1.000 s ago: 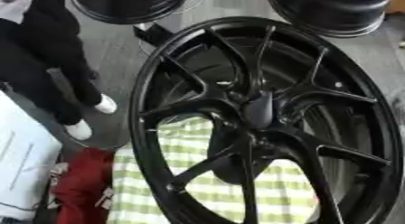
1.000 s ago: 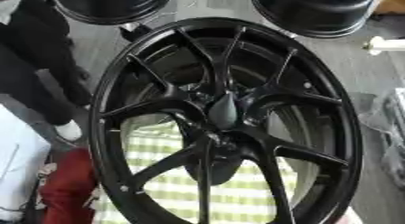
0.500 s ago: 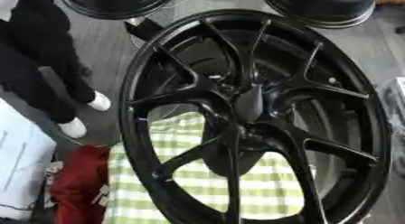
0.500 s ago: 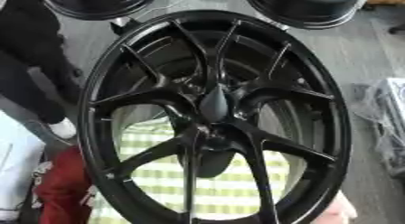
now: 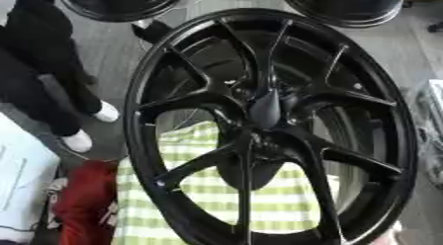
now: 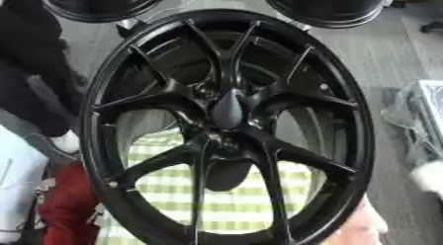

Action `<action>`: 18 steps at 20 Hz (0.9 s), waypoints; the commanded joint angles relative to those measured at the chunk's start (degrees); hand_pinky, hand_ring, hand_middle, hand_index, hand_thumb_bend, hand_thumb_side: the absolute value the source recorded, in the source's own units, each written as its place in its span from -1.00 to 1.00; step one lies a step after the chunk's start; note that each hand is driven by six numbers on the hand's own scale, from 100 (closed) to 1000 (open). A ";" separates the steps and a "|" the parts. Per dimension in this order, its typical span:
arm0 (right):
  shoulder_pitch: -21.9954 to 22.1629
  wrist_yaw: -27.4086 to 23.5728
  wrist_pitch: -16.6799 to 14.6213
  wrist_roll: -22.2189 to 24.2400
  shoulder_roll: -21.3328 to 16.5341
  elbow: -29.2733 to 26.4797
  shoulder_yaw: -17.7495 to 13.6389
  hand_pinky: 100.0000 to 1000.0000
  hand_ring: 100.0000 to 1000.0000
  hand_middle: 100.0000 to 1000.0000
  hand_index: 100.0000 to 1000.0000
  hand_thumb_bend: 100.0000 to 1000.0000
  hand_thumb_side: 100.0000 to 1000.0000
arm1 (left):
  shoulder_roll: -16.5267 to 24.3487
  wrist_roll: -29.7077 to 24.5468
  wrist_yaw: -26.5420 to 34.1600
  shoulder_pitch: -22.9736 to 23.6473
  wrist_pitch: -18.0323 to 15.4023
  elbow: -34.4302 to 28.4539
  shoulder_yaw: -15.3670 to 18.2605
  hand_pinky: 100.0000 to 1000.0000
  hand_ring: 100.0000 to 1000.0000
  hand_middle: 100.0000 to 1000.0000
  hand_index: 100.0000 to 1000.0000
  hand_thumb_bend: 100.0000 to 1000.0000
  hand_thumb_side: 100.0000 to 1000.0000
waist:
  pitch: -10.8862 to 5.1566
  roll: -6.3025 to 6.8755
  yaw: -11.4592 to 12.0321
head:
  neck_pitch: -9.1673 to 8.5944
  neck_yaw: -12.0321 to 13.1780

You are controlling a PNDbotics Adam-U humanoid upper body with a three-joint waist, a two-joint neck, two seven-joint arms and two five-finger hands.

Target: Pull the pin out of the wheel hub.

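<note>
- Wheel hub sits at centre of the black wheel, which lies over a green checked cloth.
- Pin appears to be the dark tapered piece at the hub, long axis pointing towards the camera.
- Neither hand in view; their state cannot be told.

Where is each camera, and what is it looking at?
Left eye view: sits in the robot's head, looks down at the black wheel and its hub; no robot hand shows.
Right eye view: beside it in the head, same downward look; no robot hand clearly shows.
Both share the wheel, the green checked cloth under it and the red cloth.
</note>
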 commanded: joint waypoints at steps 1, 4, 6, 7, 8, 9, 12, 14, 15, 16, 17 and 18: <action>-0.16 -0.82 -0.53 0.14 -0.57 -0.65 -0.27 0.98 0.82 0.61 0.84 -1.00 0.50 | 0.84 0.19 -0.30 -0.23 -0.10 -1.16 0.75 0.01 0.51 0.52 0.37 -0.88 0.59 | -1.25 0.23 0.01 | -0.30 -0.06; -0.42 -1.71 -0.45 -0.63 -0.55 -0.65 -0.22 0.97 0.80 0.60 0.83 -1.00 0.43 | 0.82 0.17 -0.28 -0.21 -0.09 -1.15 0.74 0.01 0.51 0.52 0.37 -0.88 0.59 | -1.21 0.18 0.05 | -0.40 0.02; -0.66 -3.21 -0.19 -2.01 -0.52 -0.65 -0.16 0.96 0.74 0.54 0.79 -1.00 0.27 | 0.78 0.15 -0.27 -0.17 -0.07 -1.13 0.73 0.01 0.51 0.52 0.37 -0.88 0.59 | -1.18 0.12 0.06 | -0.40 0.02; -0.83 -4.57 -0.04 -3.20 -0.56 -0.65 -0.06 0.96 0.74 0.54 0.79 -1.00 0.27 | 0.77 0.12 -0.27 -0.16 -0.05 -1.12 0.71 0.01 0.51 0.52 0.37 -0.88 0.59 | -1.17 0.09 0.08 | -0.38 0.01; -1.04 -5.94 -0.09 -4.46 -0.65 -0.65 0.09 0.96 0.72 0.52 0.78 -1.00 0.19 | 0.76 0.09 -0.26 -0.17 -0.04 -1.11 0.68 0.01 0.51 0.52 0.37 -0.88 0.59 | -1.15 0.08 0.12 | -0.46 0.03; -1.24 -7.37 -0.37 -5.66 -0.74 -0.65 0.31 0.96 0.69 0.48 0.76 -1.00 0.11 | 0.77 0.07 -0.25 -0.20 -0.03 -1.11 0.66 0.01 0.51 0.52 0.37 -0.88 0.59 | -1.13 0.08 0.17 | -0.55 0.06; -2.05 -13.92 -2.83 -9.30 -1.02 -0.65 1.42 0.95 0.60 0.37 0.68 -1.00 0.06 | 0.80 0.03 -0.22 -0.26 -0.04 -1.12 0.63 0.01 0.51 0.52 0.37 -0.88 0.59 | -1.07 0.10 0.28 | -0.86 0.07; -2.96 -20.91 -7.40 -10.96 -1.56 -0.65 3.14 0.94 0.52 0.27 0.60 -1.00 0.10 | 0.73 -0.02 -0.18 -0.35 -0.04 -1.13 0.56 0.01 0.51 0.51 0.37 -0.88 0.59 | -1.07 0.14 0.39 | -0.97 -0.04; -3.46 -24.08 -10.07 -11.17 -2.06 -0.65 4.05 0.95 0.51 0.26 0.60 -1.00 0.12 | 0.67 -0.07 -0.15 -0.43 -0.03 -1.15 0.49 0.01 0.51 0.51 0.37 -0.88 0.59 | -1.09 0.17 0.47 | -0.94 -0.15; -4.00 -26.82 -12.52 -11.02 -2.55 -0.65 4.95 0.95 0.51 0.27 0.60 -1.00 0.13 | 0.62 -0.15 -0.13 -0.52 -0.03 -1.18 0.41 0.01 0.51 0.51 0.37 -0.88 0.59 | -1.10 0.22 0.54 | -0.88 -0.26; -4.60 -29.20 -14.59 -10.58 -3.06 -0.65 5.87 0.96 0.51 0.27 0.60 -1.00 0.14 | 0.60 -0.23 -0.13 -0.58 -0.04 -1.21 0.34 0.01 0.51 0.51 0.37 -0.88 0.59 | -1.12 0.26 0.63 | -0.78 -0.41; -5.16 -31.22 -16.24 -9.95 -3.56 -0.65 6.73 0.96 0.51 0.27 0.60 -1.00 0.13 | 0.60 -0.29 -0.12 -0.61 -0.04 -1.25 0.30 0.01 0.51 0.51 0.37 -0.88 0.59 | -1.13 0.30 0.69 | -0.70 -0.55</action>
